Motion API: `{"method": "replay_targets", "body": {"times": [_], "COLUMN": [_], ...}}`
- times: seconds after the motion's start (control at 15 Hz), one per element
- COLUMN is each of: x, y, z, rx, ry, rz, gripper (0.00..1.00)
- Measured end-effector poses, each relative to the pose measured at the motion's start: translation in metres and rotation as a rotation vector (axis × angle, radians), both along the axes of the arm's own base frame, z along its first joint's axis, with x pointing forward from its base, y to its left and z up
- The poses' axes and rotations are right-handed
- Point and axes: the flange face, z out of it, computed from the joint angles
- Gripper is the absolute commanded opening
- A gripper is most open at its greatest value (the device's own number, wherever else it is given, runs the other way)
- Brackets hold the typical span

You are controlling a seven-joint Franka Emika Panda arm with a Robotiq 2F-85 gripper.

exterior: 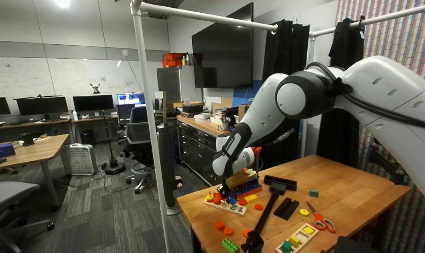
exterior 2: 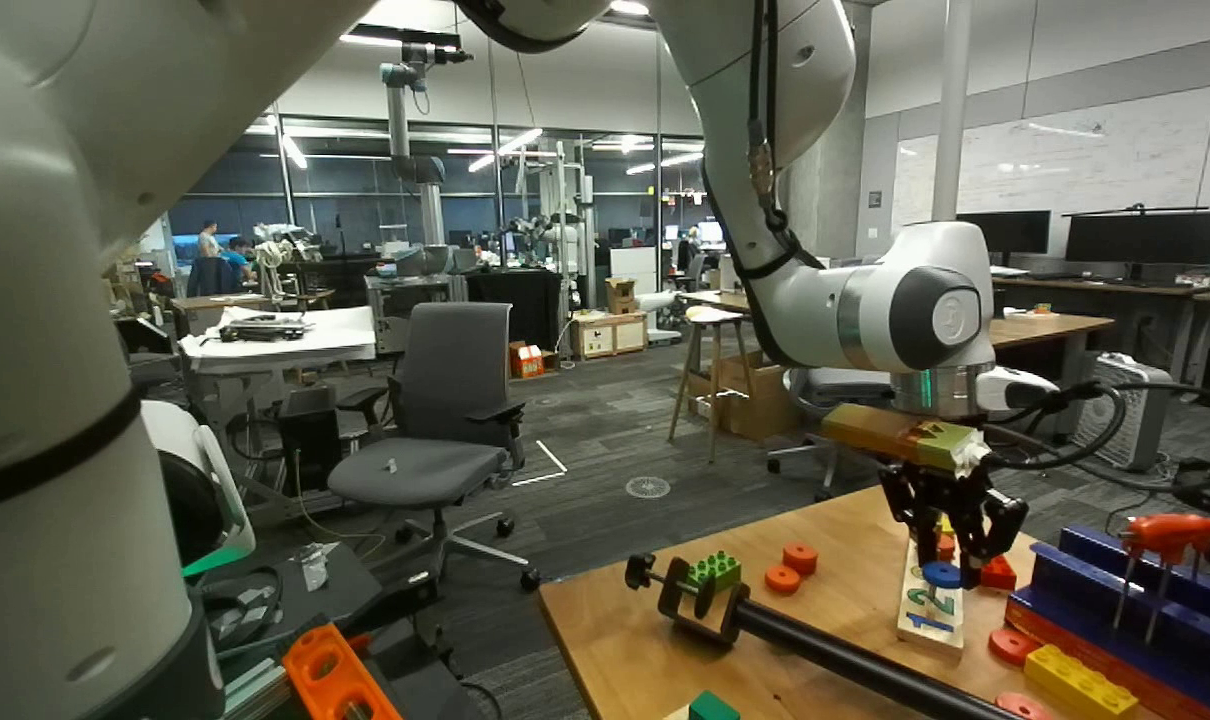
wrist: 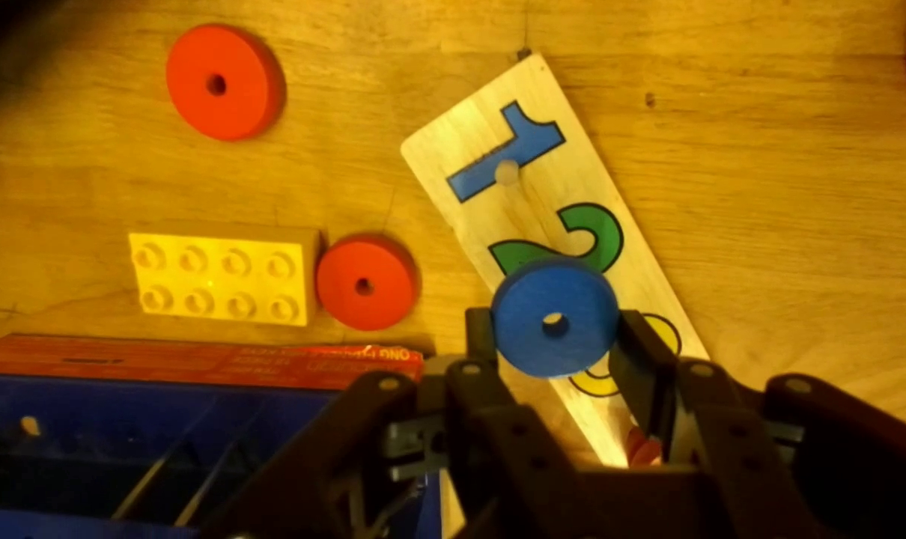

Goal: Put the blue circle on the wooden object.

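Pinching the blue circle [wrist: 524, 329], the claw [wrist: 557, 329] hung over the wooden board [wrist: 528, 217], near the green 2 [wrist: 607, 232]. Whether the circle's hole matched one of the pegs [wrist: 507, 173] below was unclear; an off-center release could have left it perched askew, while sideways drift risked bumping the blue rack [wrist: 243, 397] beside the claw.

Your wrist view looks down, close above the number board [wrist: 528, 213]; both exterior views share it, farther off, from different sides.
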Motion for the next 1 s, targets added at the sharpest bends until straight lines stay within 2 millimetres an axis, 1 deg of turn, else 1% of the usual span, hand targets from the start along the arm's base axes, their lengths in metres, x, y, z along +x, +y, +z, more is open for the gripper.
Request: {"method": "replay_targets", "body": {"times": [0.27, 1.0], "x": [0.0025, 0.0006], "y": [-0.0001, -0.0063], "z": [-0.0003, -0.0005], "rx": [0.006, 0.051], "ry": [0.0, 0.015], "rz": [-0.005, -0.056], "gripper": [0.18, 0.18]}}
